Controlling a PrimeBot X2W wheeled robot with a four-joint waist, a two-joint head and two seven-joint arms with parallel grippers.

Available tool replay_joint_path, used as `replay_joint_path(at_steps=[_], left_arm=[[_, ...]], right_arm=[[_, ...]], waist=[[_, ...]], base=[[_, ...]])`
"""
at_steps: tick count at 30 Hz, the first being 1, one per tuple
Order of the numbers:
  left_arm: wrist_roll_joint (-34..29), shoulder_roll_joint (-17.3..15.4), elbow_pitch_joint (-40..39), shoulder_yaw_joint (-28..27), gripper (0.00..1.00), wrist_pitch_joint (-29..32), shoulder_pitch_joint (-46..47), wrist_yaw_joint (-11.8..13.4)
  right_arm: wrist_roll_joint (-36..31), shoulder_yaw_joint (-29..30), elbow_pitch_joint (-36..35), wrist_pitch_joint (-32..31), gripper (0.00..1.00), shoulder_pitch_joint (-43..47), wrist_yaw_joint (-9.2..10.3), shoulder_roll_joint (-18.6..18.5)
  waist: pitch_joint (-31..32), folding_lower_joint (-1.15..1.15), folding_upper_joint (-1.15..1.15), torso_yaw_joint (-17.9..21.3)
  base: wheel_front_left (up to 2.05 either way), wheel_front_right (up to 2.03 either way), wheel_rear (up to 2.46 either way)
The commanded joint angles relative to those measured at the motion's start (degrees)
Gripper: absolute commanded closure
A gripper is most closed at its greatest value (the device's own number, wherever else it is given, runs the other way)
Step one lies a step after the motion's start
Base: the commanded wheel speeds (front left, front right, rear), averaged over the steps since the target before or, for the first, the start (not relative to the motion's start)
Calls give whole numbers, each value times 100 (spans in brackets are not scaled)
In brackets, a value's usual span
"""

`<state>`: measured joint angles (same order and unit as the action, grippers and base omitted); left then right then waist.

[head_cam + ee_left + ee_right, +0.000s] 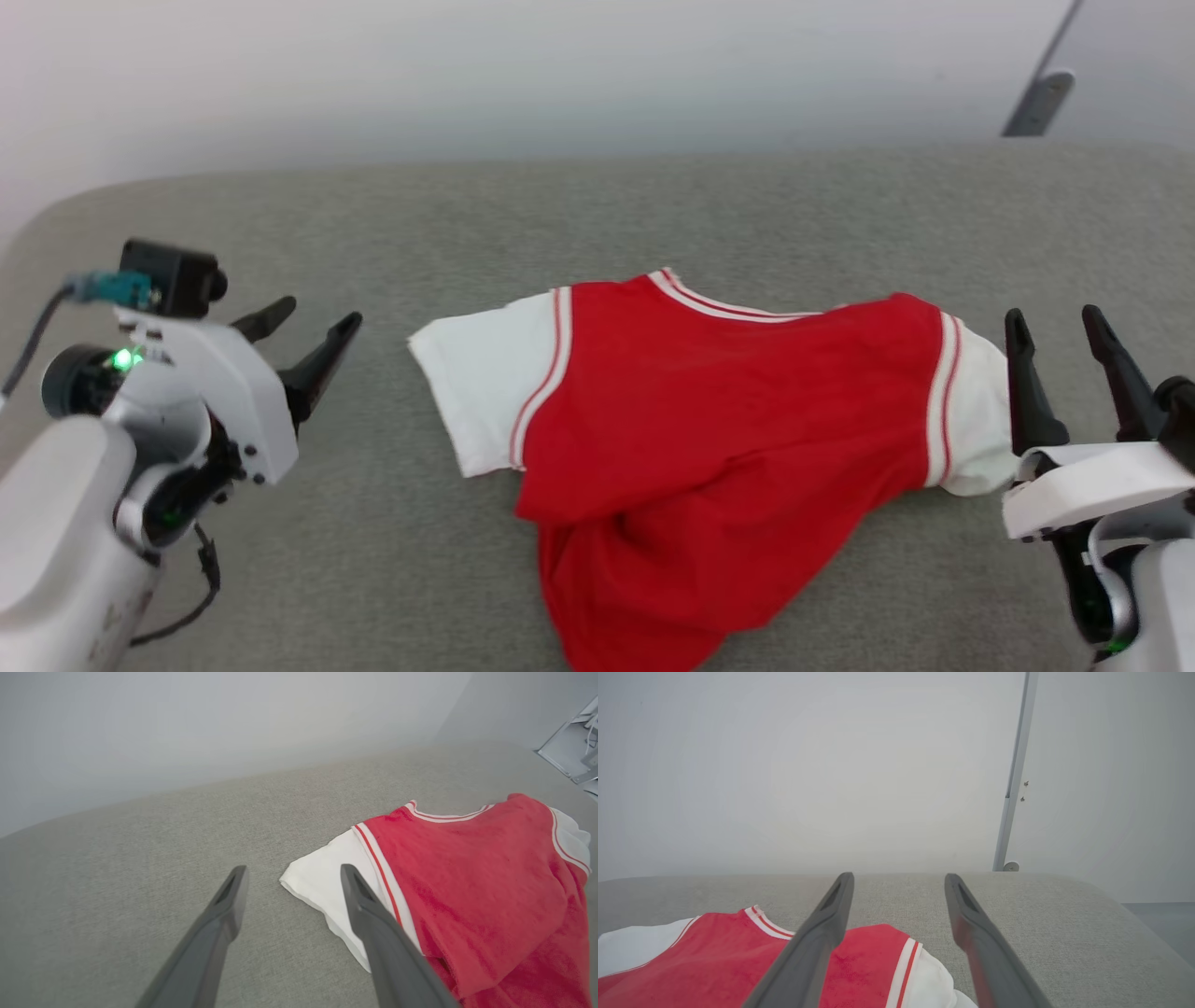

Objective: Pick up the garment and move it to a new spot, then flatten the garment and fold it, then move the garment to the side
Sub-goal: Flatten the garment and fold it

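From the head view, we see the red jersey T-shirt (709, 420) lying on the grey upholstered surface (653, 215), midway between our arms. Its collar faces away from us, and its lower half is bunched into folds at the near edge. Our left gripper (319, 313) stands near the flat white sleeve (476, 392), fingers spread and holding nothing. Our right gripper (1052, 315), equally open and empty, sits just beside the other sleeve (976, 420), which curls under itself. In the left wrist view, the left gripper (294, 870) hovers above the surface, and the sleeve's corner (322, 884) shows between its two fingers. In the right wrist view, the right gripper (900, 877) looks over the rounded sleeve (934, 975), its tips past the cloth. We judge the risks to be pinching only the top layer, so that the shirt peels open unevenly, and dragging the crumpled hem, which would set more creases before folding.
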<state>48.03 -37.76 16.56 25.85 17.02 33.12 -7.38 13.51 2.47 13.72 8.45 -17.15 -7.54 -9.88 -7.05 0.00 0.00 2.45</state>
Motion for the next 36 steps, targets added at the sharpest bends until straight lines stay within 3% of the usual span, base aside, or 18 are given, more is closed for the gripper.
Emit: replay_joint_path(at_steps=[1,11,23,34,35,36], left_arm=[[135,20,104,74,0,126,147,-10],[657,-76,1210,760,0,1138,1097,-10],[859,54,2387,1184,0,1530,1798,-11],[952,290,3128,1666,0,1863,1906,3],[1009,326,3193,1700,50,1953,1877,3],[1046,348,3244,1741,77,2057,1863,3]], right_arm=[[-58,-23,-62,116,0,75,10,70],[-182,-135,-276,399,0,170,10,424],[-264,-201,-344,442,0,4,10,533],[-287,-180,-269,385,0,-85,10,608],[-285,-174,-268,367,0,-99,10,612],[-279,-170,-259,332,0,-102,10,613]], waist=[[-148,0,0,257],[-512,0,0,725],[-1048,0,0,1016],[-1219,0,0,1004],[-1223,0,0,1000],[-1225,0,0,997]], base=[[0,0,0],[0,0,0],[0,0,0],[0,0,0],[0,0,0],[0,0,0]])
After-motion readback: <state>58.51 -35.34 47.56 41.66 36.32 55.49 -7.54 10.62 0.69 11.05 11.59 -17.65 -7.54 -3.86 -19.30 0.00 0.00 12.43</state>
